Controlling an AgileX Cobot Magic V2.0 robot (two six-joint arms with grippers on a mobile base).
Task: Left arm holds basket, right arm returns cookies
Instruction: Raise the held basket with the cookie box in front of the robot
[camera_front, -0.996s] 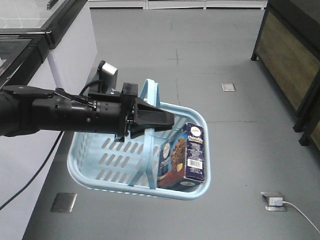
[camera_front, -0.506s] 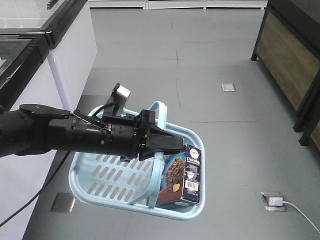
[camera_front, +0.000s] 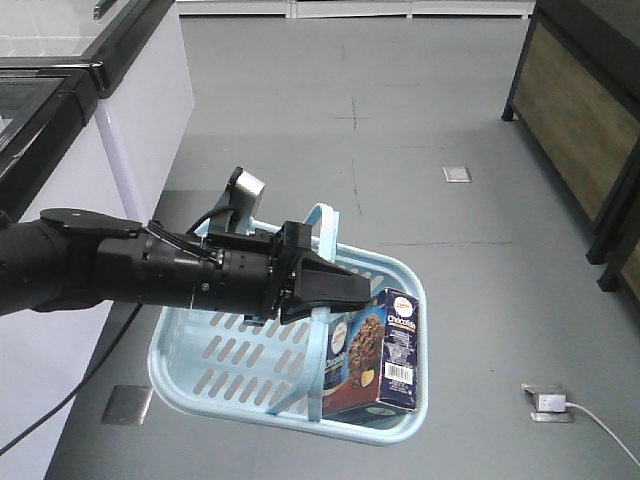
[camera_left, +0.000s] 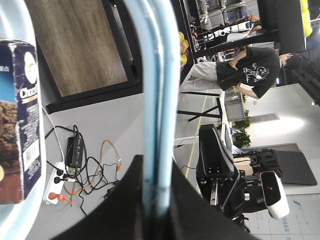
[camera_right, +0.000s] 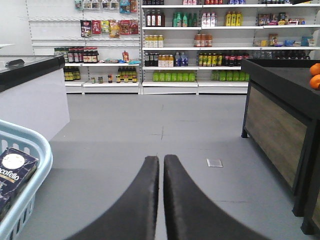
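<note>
My left arm (camera_front: 120, 270) reaches in from the left, and its gripper (camera_front: 335, 290) is shut on the two flat handles (camera_left: 155, 75) of the light blue basket (camera_front: 230, 365), which hangs tilted above the grey floor. The handles run straight up between the jaws of the left gripper (camera_left: 155, 165). The cookies (camera_front: 378, 350), a dark navy box with a chocolate cookie picture, stand on end at the basket's right end. The cookies (camera_left: 22, 115) also show at the left wrist view's edge. My right gripper (camera_right: 161, 159) is shut on nothing over the floor, with the basket rim (camera_right: 35, 145) and cookies (camera_right: 15, 170) to its left.
A white freezer counter (camera_front: 130, 110) lines the left side and a dark wooden stand (camera_front: 580, 110) the right. Floor plates (camera_front: 457, 174) and a plugged socket (camera_front: 548, 402) lie flat. Stocked shelves (camera_right: 200, 50) stand far ahead. A person (camera_left: 250, 70) stands in the distance.
The left arm has dropped and turned with the basket, which now hangs lower and a little further right. The cookies have shifted with it toward the right end.
</note>
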